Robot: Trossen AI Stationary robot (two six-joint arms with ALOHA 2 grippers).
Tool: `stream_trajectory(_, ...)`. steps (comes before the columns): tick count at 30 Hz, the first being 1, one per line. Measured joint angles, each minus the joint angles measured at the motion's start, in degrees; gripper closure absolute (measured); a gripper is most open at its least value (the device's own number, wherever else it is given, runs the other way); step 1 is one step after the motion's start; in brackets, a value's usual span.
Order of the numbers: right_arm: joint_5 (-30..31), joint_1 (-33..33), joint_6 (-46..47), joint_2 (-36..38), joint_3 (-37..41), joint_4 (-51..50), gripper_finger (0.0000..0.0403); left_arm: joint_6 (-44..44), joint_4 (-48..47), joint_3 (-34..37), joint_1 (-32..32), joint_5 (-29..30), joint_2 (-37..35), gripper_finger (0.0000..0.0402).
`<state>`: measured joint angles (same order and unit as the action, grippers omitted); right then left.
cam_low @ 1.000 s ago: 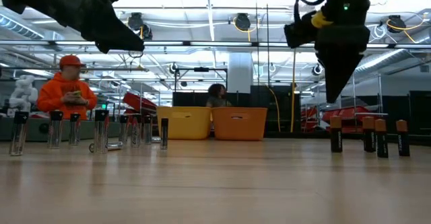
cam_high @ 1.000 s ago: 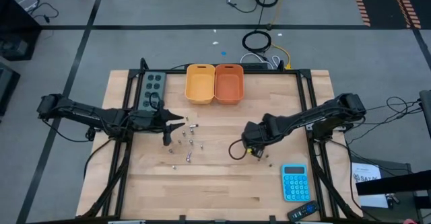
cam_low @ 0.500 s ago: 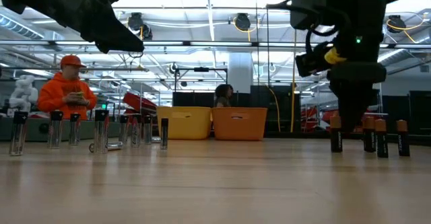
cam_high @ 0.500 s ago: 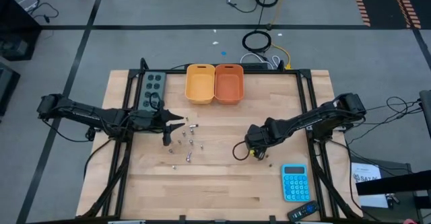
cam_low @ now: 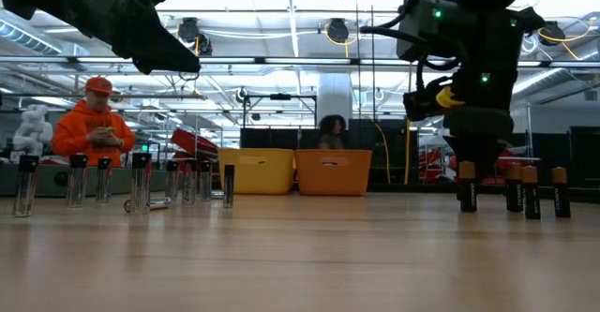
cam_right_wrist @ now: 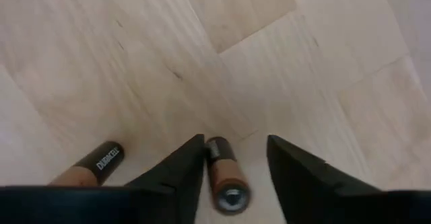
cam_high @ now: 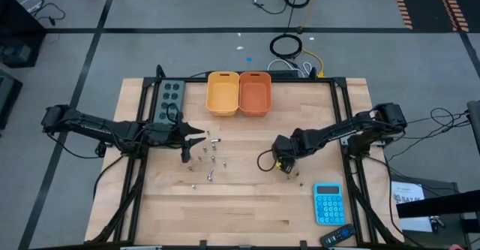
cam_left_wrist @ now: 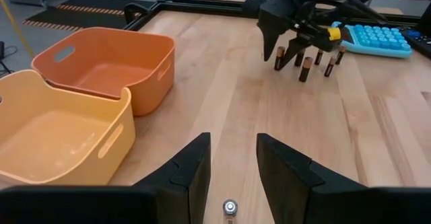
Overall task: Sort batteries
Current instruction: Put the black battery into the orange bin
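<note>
The right end effector (cam_right_wrist: 232,163) straddles an upright copper-and-black cylindrical battery (cam_right_wrist: 224,177), its fingers apart, bare wooden surface (cam_right_wrist: 168,56) beyond. The left end effector (cam_left_wrist: 232,160) hangs parted over a small silvery battery (cam_left_wrist: 230,206), which is partly cut off.

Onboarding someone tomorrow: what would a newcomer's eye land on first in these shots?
Probably the right end effector, lowered over the table's right half with its fingers straddling an upright copper-topped battery, one of a small standing group near the blue calculator. Next, the yellow bin and orange bin side by side at the table's far edge. The left end effector hovers open over the scattered silvery batteries left of centre.
</note>
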<state>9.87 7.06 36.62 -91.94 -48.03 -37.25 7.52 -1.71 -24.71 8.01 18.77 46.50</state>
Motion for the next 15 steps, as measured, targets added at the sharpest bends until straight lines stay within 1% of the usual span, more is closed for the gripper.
stream_trajectory(5,-2.05,-0.67,-1.99,0.02,0.00,1.58,0.0362,-0.01,-0.15,0.02,0.00,0.04,0.00,0.0272)
stream_trajectory(6,-2.31,-0.76,-2.59,0.04,0.00,2.19,0.0375,-0.01,-0.16,0.02,0.00,0.04,0.00,0.0272)
stream_trajectory(9,-2.22,-0.77,-4.43,0.02,0.02,4.78,0.0375,-0.01,-0.12,0.02,0.00,0.14,0.00,0.0272)
stream_trajectory(12,1.93,-0.83,-6.39,0.02,0.11,9.52,0.0375,-0.01,-0.06,0.02,0.00,0.55,0.00,0.0272)
stream_trajectory(15,5.18,-2.33,-9.60,0.02,0.10,17.51,0.0375,0.03,0.51,0.02,0.00,1.51,0.18,0.0272)
